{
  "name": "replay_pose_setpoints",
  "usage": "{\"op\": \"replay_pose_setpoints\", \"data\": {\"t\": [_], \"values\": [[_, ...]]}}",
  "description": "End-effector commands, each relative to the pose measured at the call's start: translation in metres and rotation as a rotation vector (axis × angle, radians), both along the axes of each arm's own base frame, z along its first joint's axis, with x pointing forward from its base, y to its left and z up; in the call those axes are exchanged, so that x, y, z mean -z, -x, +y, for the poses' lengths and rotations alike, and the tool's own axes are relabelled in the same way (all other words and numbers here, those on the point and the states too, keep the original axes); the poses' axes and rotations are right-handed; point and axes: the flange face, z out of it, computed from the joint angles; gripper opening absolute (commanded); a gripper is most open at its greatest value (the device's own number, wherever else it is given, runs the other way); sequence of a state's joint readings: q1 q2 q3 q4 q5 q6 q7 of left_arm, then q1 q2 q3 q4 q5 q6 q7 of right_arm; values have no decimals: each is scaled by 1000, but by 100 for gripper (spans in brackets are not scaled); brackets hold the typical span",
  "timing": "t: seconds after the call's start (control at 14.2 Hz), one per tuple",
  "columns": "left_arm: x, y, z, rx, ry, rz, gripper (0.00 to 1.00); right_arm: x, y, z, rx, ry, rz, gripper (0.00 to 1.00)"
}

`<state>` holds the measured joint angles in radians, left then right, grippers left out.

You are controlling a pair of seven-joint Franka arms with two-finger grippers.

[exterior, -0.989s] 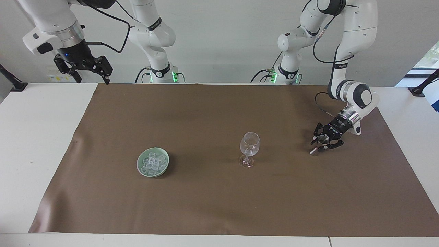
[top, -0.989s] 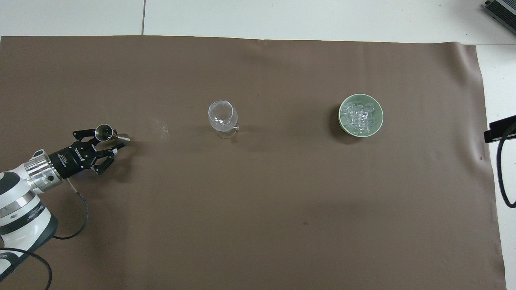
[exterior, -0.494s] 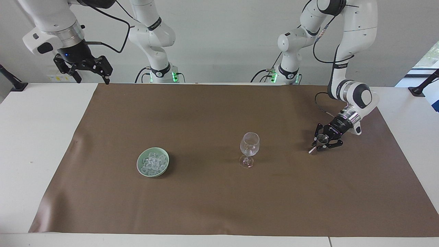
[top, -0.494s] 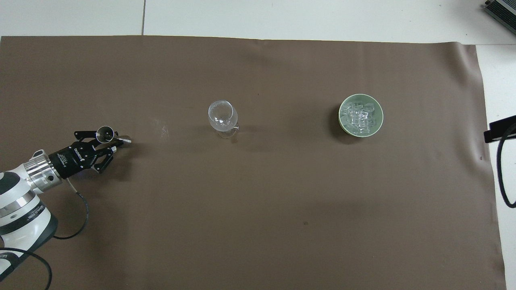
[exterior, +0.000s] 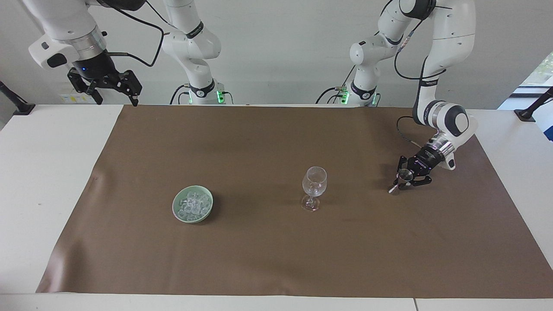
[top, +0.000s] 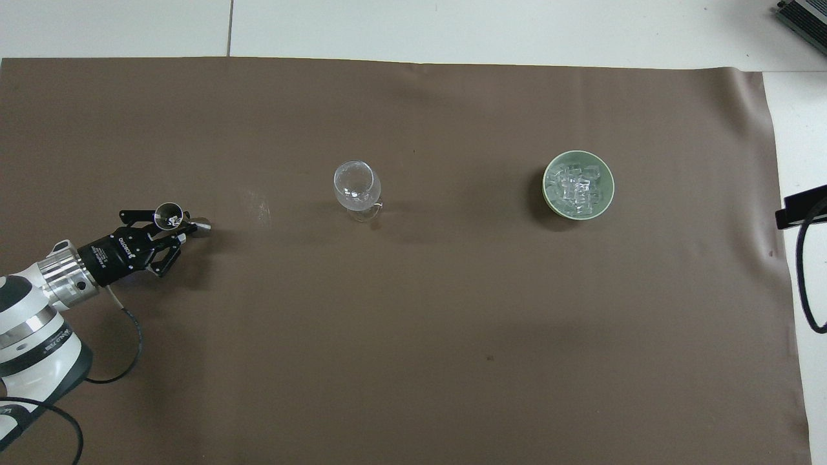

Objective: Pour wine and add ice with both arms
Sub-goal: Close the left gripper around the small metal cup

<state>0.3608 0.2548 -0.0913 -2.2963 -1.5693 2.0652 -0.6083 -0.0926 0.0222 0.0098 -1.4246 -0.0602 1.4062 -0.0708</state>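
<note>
A small metal jigger (exterior: 403,176) (top: 172,214) stands upright on the brown mat at the left arm's end of the table. My left gripper (exterior: 404,181) (top: 177,226) is down low and shut on it. No wine shows; I cannot tell what the jigger holds. A clear stemmed glass (exterior: 314,185) (top: 354,185) stands upright mid-table. Ice (exterior: 193,203) (top: 577,188) fills a pale green bowl (exterior: 175,207) (top: 546,195) toward the right arm's end. My right gripper (exterior: 116,96) hangs open and high over the right arm's end of the table, holding nothing, and waits.
The brown mat (exterior: 268,259) (top: 413,361) covers most of the white table (exterior: 47,181). My black right gripper and its cable (top: 803,213) jut in at the right arm's end. A faint pale smear (top: 261,208) marks the mat between jigger and glass.
My left gripper's fingers have drawn in and shut tight on the jigger, the hand staying in place. The glass, bowl and right arm have not moved.
</note>
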Motion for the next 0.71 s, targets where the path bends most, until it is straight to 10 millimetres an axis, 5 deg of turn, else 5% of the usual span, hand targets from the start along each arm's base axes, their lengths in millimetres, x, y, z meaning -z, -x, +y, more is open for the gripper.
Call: {"op": "replay_pose_setpoints", "data": {"t": [0.0,0.64], "values": [[3,2,4,-27,2,7,0,0,2,3,7,-18,-17,100],[-9,1,9,-10,63,-28,0,0,2,3,8,-18,-17,100]]}}
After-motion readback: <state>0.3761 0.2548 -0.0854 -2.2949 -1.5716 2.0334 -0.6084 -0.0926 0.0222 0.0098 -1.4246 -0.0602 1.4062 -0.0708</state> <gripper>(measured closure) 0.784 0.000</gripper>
